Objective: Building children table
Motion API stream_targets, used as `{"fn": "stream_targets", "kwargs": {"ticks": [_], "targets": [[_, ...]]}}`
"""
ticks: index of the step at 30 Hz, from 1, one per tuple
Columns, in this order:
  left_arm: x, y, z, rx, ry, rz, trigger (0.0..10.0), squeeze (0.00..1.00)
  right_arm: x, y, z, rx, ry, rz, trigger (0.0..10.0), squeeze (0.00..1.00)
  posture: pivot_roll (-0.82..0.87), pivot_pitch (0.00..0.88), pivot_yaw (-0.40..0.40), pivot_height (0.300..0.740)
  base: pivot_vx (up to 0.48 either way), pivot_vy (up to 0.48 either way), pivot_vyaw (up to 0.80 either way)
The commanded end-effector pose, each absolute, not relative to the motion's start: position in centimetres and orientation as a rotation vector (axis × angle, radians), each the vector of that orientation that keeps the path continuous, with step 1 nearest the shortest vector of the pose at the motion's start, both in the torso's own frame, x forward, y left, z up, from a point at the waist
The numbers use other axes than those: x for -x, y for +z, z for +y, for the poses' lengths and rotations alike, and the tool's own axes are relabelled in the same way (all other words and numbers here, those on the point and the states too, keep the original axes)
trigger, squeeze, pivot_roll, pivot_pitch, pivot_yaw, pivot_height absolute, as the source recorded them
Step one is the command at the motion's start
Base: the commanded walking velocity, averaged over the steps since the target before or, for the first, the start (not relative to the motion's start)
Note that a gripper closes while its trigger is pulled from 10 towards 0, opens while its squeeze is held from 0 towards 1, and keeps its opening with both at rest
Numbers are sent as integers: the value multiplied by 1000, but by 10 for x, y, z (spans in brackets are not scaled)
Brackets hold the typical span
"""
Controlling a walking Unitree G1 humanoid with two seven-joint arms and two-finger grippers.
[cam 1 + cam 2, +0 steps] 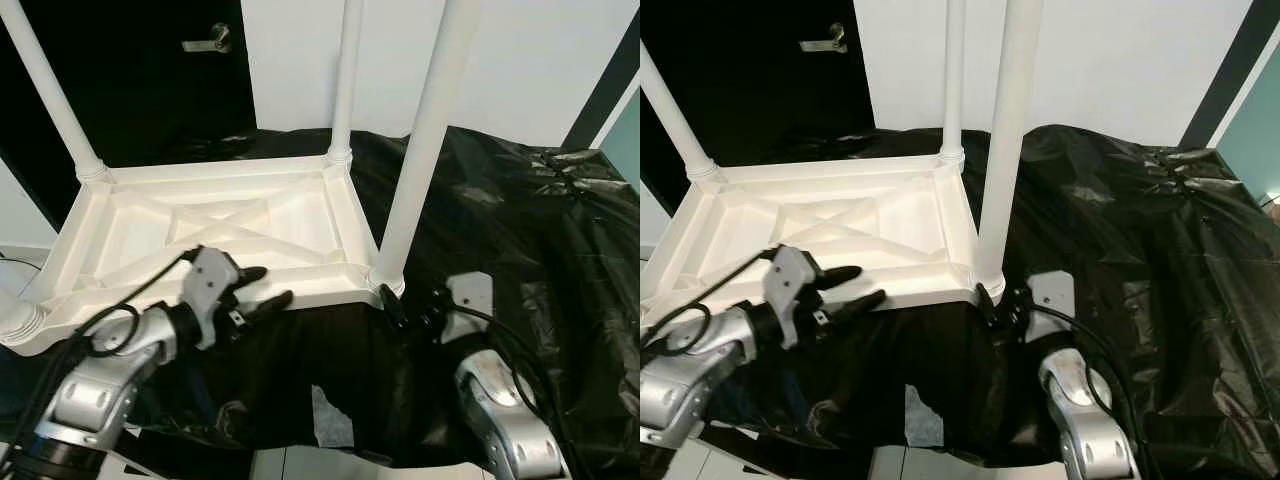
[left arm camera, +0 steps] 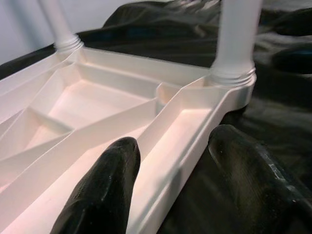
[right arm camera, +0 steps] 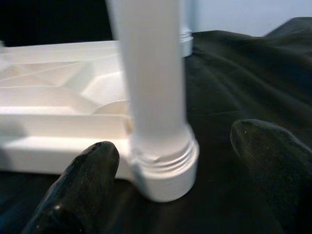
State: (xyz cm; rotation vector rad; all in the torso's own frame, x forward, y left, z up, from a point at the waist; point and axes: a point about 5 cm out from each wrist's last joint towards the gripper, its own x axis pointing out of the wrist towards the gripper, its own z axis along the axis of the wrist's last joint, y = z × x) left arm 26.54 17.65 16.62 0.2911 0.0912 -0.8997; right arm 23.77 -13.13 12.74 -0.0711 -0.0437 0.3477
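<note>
My left gripper (image 1: 262, 287) straddles the near rim of the upturned white table (image 1: 215, 232), fingers spread. My right gripper (image 3: 178, 168) is open around the near leg (image 1: 420, 150) at its base, on black sheeting (image 1: 520, 230).

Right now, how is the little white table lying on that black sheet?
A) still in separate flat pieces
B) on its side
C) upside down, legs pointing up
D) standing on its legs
C: the white table rests top-down on the black sheet, its ribbed underside facing up and its legs rising from the corners.
</note>
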Motion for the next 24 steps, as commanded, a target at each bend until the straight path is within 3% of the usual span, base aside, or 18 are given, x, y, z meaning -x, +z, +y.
{"fn": "stream_targets", "kwargs": {"ticks": [1, 4, 11, 24], "targets": [[-265, 165, 184, -293, -894, 101, 10000, 0, -235, 126, -127, 57, 400, -30, 10000, 0, 23, 0, -19, 740, 0, 0, 0], [-266, 163, 204, -314, -800, 116, 10000, 0, -229, 121, -103, 51, 605, 9, 10000, 0, 28, 0, -18, 740, 0, 0, 0], [-265, 161, 220, -298, -676, 102, 10000, 0, -242, 129, -81, 30, 738, -30, 10000, 0, 56, 0, -33, 740, 0, 0, 0], [-263, 159, 255, -344, -484, 96, 10000, 0, -297, 153, -63, 1, 682, -127, 10000, 0, 80, 0, -54, 740, 0, 0, 0]]}}
